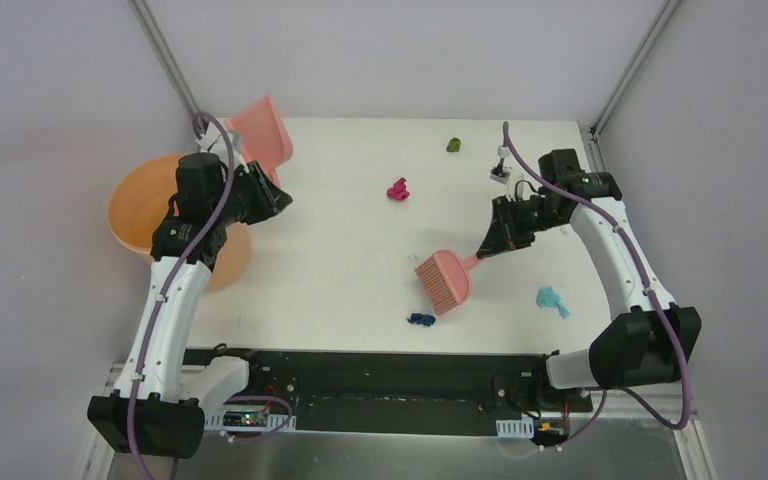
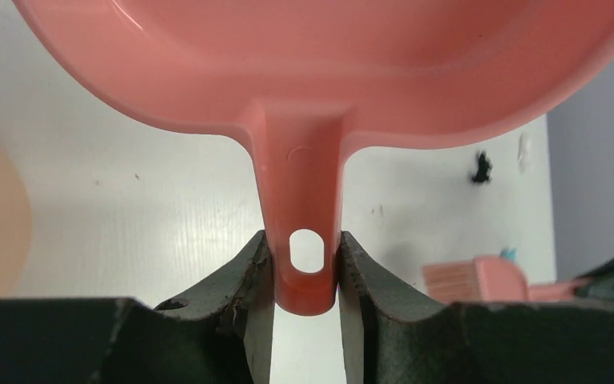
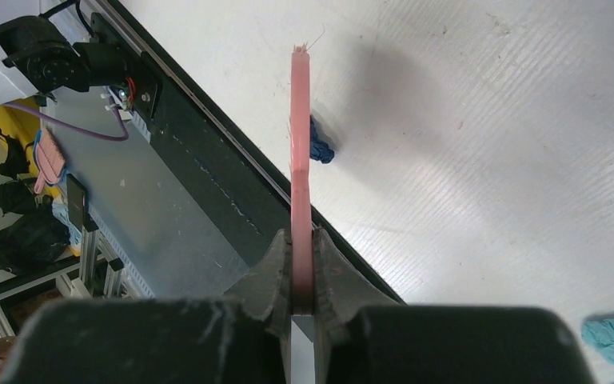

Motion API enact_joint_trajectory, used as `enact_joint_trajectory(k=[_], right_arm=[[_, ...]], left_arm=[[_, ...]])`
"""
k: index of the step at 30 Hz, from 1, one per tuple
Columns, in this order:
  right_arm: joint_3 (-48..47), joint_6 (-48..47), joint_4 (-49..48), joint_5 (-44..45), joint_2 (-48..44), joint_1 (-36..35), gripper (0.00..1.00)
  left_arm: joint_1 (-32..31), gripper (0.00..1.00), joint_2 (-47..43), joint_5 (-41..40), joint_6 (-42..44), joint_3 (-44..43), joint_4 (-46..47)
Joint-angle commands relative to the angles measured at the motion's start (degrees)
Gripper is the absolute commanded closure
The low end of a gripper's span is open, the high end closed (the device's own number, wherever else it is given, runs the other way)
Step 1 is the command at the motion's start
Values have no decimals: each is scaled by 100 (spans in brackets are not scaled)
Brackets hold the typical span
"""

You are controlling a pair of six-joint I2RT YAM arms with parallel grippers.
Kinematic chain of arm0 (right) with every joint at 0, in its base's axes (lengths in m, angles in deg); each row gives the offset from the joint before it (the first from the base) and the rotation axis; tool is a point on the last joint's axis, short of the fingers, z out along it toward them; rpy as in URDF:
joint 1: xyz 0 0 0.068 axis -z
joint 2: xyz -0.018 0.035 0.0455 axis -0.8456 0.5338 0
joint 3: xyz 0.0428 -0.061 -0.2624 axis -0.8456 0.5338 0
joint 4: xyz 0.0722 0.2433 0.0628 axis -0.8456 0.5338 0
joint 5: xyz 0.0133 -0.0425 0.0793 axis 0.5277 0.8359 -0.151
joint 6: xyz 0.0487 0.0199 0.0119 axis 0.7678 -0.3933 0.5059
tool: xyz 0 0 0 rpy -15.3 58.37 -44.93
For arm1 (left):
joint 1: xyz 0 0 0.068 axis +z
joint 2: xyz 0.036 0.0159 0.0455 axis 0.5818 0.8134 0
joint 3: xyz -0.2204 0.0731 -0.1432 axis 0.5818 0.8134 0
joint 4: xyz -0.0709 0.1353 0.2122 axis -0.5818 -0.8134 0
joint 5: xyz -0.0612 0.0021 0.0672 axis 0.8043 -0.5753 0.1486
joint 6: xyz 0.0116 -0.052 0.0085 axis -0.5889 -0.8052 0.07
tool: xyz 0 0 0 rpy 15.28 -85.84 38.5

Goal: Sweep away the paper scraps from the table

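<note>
From above, your paper scraps (image 1: 397,189) lay scattered across the table (image 1: 330,270). At the left wrist, your left gripper (image 2: 306,268) pinched the pink dustpan (image 2: 328,64) by its handle. At the right wrist, your right gripper (image 3: 302,276) clamped the pink brush (image 3: 300,120), with a dark blue scrap (image 3: 320,150) just beside it.

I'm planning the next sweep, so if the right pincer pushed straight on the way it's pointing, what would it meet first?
Probably the dark blue paper scrap, lying just past the pink hand brush that the right pincer grips. Height is unclear, so the brush might pass over it.
</note>
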Motion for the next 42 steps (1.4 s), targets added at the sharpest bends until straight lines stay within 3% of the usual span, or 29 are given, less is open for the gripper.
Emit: enact_joint_trajectory(k=[1, 4, 9, 15, 24, 32, 42], right_arm=[[-258, 35, -118, -279, -162, 151, 100], [-275, 26, -111, -221, -190, 222, 100], [-756, -171, 234, 69, 58, 235, 100], [-1097, -706, 587, -825, 390, 133, 100], [-978, -1664, 1427, -601, 1059, -999, 100], [-528, -702, 243, 1252, 1398, -1320, 100], [-1520, -175, -193, 1700, 2403, -1067, 100]], left_arm=[[-444, 100, -297, 142, 1562, -443, -866], [-1112, 100, -62, -305, 1957, -505, -1436], [-1662, 100, 618, -1264, 2065, -49, -1726], [-2107, 100, 1097, -1523, 2010, 537, -1701], [-2268, 100, 1421, -1516, 2172, 810, -1415], [-2443, 100, 2130, -965, 1936, 874, -1344], [-2922, 96, 2705, -847, 1761, 902, -1329]])
